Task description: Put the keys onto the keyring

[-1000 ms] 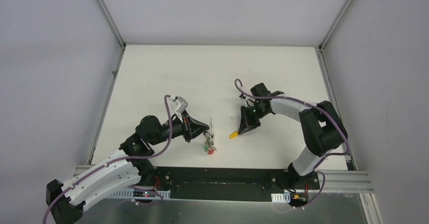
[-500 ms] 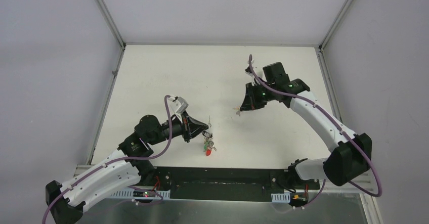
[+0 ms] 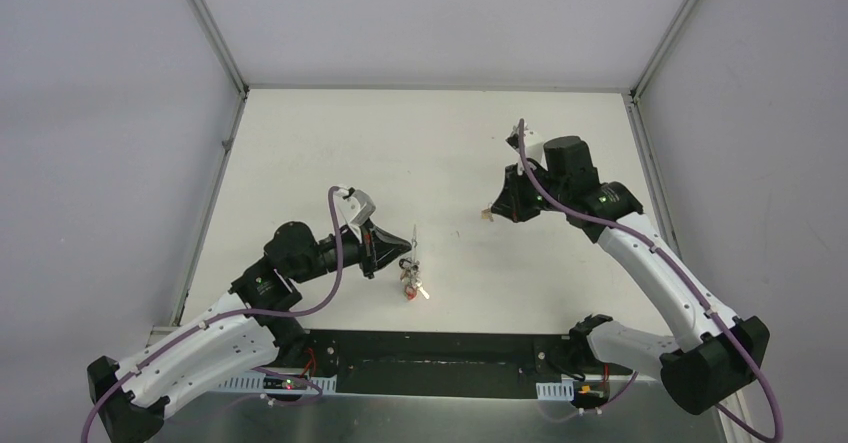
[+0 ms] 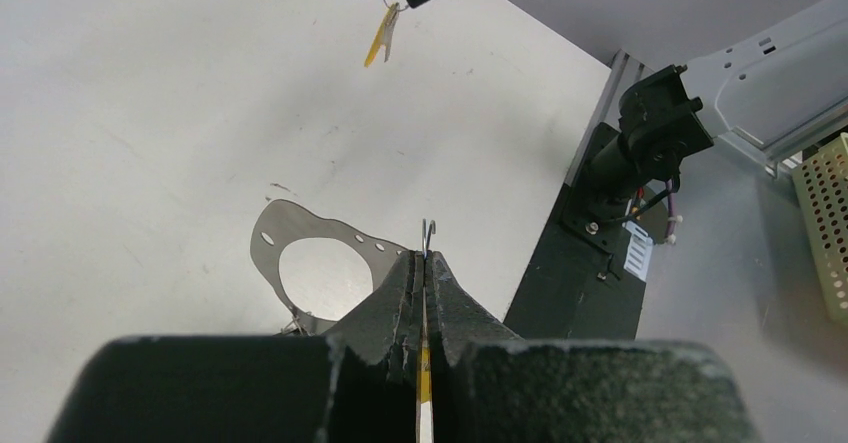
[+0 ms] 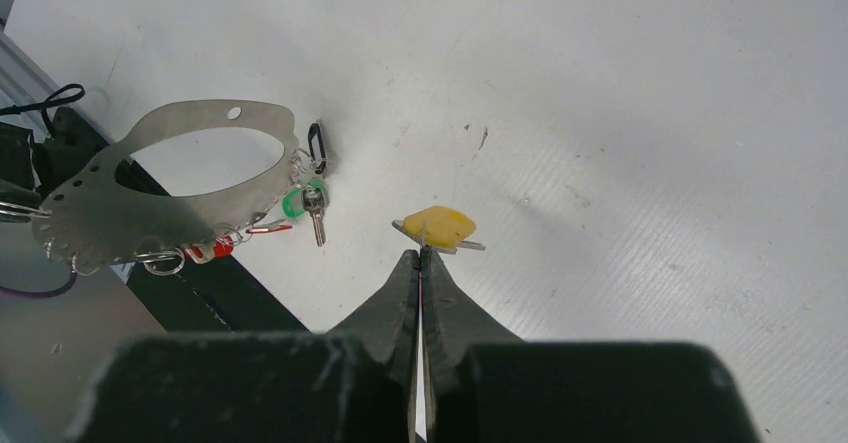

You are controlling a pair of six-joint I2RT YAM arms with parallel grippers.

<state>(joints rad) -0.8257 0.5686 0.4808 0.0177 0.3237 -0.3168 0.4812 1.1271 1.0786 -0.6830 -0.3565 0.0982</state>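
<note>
My left gripper [image 3: 408,246] [image 4: 425,256] is shut on the keyring [image 3: 414,236], whose thin hooked wire end pokes out past the fingertips. The keyring's flat grey loop with small holes shows in the left wrist view [image 4: 265,248] and the right wrist view [image 5: 120,208]. Keys [image 3: 410,283] hang from it, with a green tag [image 5: 293,203], a red tag [image 5: 205,251] and a black one [image 5: 317,143]. My right gripper [image 3: 493,211] [image 5: 420,253] is shut on the yellow-tagged key [image 5: 437,226] [image 4: 383,35] and holds it in the air, to the right of the keyring.
The black mounting rail [image 3: 430,363] runs along the table's near edge. The right arm's base [image 4: 650,123] stands on it. Grey walls with aluminium posts [image 3: 210,33] enclose the white table [image 3: 400,153] on three sides.
My right gripper has lifted the yellow-tagged key off the table and carried it up, back and to the right. My left gripper has stayed almost in place, and the hanging keys have swung a little.
</note>
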